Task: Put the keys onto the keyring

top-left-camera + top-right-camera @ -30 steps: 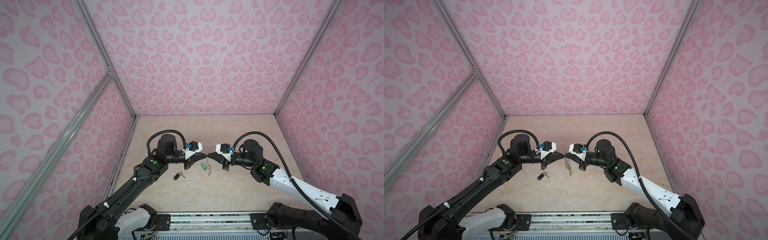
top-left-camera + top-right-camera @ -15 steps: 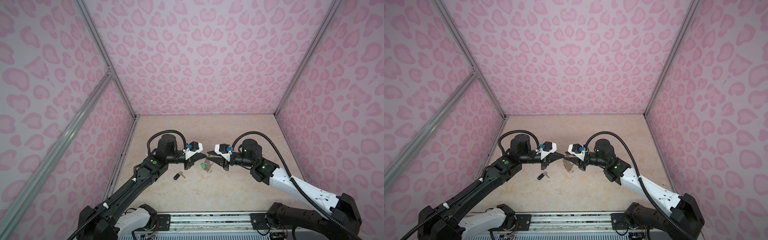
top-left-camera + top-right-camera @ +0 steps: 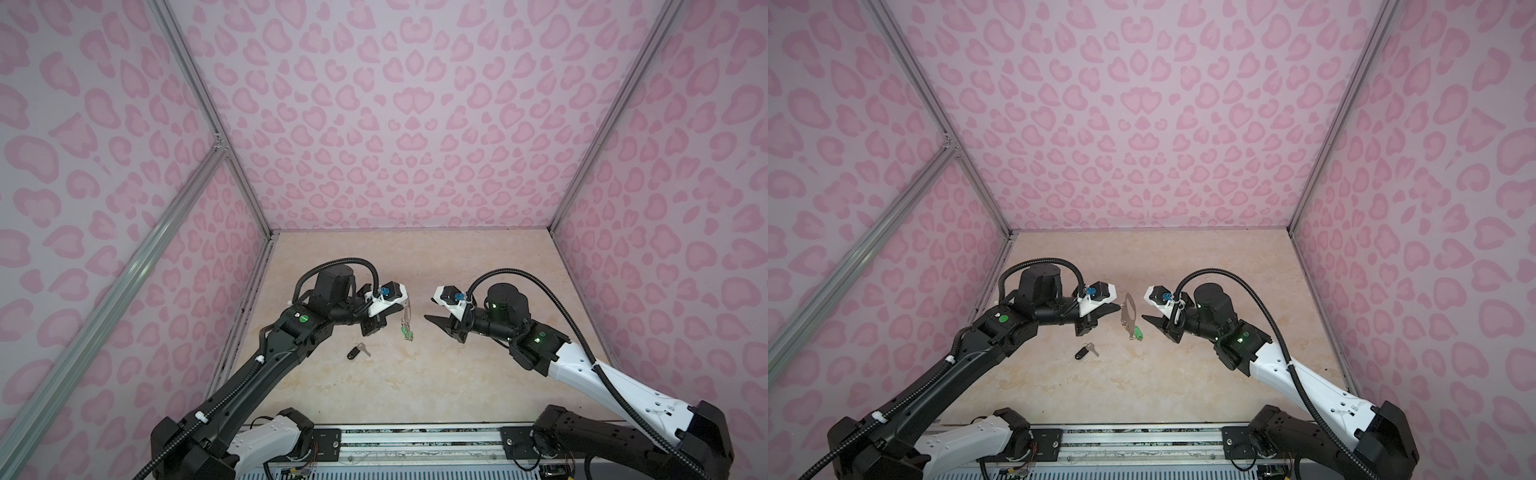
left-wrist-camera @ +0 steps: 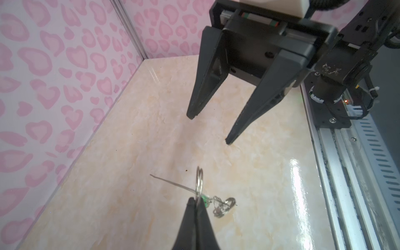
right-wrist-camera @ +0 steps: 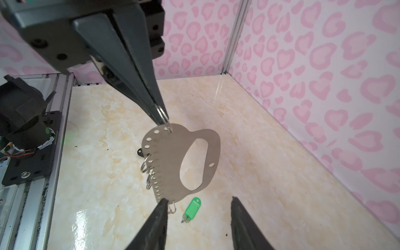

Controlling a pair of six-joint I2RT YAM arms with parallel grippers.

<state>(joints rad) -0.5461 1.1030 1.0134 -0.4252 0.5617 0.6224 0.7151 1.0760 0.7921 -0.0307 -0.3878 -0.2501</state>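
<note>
The keyring, a flat grey plate with an oval cutout, hangs in the air by a wire ring at its top. My left gripper is shut on that ring. The green-tagged key sits just under the plate's lower end; I cannot tell whether it is linked to it. The black-tagged key lies loose on the table, to the left. My right gripper is open and empty, right of the plate, one finger by its lower corner.
The beige marble tabletop is walled in by pink patterned panels at the back and on both sides. An aluminium rail carrying both arm bases runs along the front edge. A few spare wire rings hang on the plate's straight edge.
My right gripper was shut at the plate a second ago; it has opened and drawn back to the right. The left gripper has turned and shifted a little, and the plate has moved left with it; both keys have stayed in place.
</note>
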